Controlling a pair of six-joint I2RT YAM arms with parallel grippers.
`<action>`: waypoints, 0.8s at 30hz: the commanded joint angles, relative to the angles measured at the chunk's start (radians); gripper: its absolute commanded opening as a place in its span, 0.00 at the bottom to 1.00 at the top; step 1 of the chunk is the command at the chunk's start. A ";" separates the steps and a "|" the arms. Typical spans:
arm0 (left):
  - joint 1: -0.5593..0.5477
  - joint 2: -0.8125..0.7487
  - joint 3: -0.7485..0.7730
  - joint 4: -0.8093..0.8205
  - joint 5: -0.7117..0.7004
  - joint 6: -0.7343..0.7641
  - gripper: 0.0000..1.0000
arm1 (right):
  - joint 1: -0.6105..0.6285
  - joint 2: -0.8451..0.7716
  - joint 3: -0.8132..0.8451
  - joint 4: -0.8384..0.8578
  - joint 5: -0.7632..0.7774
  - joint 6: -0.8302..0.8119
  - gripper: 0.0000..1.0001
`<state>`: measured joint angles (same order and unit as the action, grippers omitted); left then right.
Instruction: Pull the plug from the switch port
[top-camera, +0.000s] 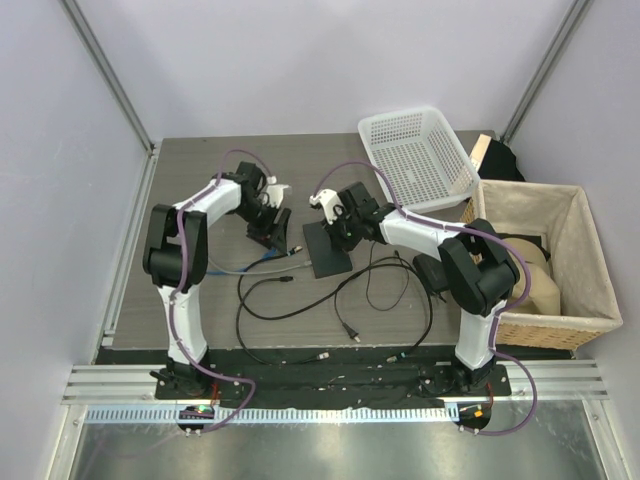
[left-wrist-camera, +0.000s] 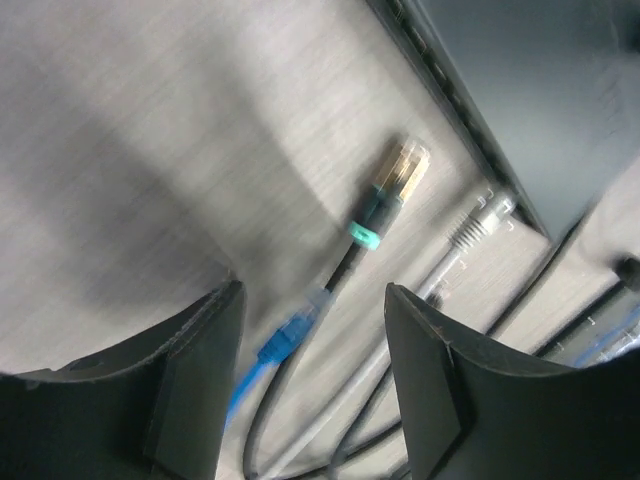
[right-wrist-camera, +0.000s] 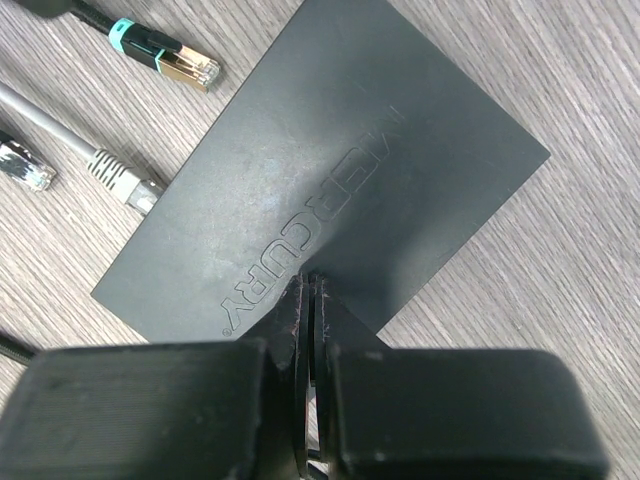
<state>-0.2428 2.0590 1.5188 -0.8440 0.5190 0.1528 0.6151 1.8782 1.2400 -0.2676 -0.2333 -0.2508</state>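
Plainly, the flat dark-grey rectangular switch box (right-wrist-camera: 330, 150), with raised "MERCURY" lettering on its lid, lies flat on the grey wood-grain bench (left-wrist-camera: 150, 130) near the middle, between the two arms. The right pincer (right-wrist-camera: 310, 290) is closed, its two black fingers pressed together with the tips touching the lid near one long edge; nothing is held between them.

The gold-tipped plug with a teal collar (left-wrist-camera: 400, 172), on a black cable, lies loose on the bench just beside the box's left edge and apart from it. The switch port on that edge is too blurred in the left wrist view to make out, and hidden in the others. A grey-booted plug (left-wrist-camera: 480, 222) lies next to the gold one, its tip close to the same edge. A blue-cabled plug (left-wrist-camera: 285, 338) lies a little further back.

The left pincer (left-wrist-camera: 312, 295) is open, its dark fingers (left-wrist-camera: 190, 390) spread wide above these cables and gripping none of them; the black and blue cables run across the bench beneath the gap.

Beyond the box, a white perforated plastic basket (top-camera: 400, 115) sits at the bench's far right, with a cloth-lined wicker basket (top-camera: 550, 325) off its right side.
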 joint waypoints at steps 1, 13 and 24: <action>-0.027 -0.069 -0.104 0.054 -0.083 0.039 0.64 | 0.002 -0.031 0.027 -0.001 0.026 0.015 0.02; -0.121 -0.071 -0.222 0.121 -0.373 0.068 0.54 | -0.018 -0.136 -0.020 0.033 0.023 0.051 0.04; -0.069 -0.183 -0.250 0.106 -0.664 0.307 0.00 | -0.061 -0.208 -0.083 0.057 0.017 0.068 0.06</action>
<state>-0.3676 1.9129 1.2949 -0.6987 0.0551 0.3229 0.5663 1.7241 1.1732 -0.2466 -0.2150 -0.1993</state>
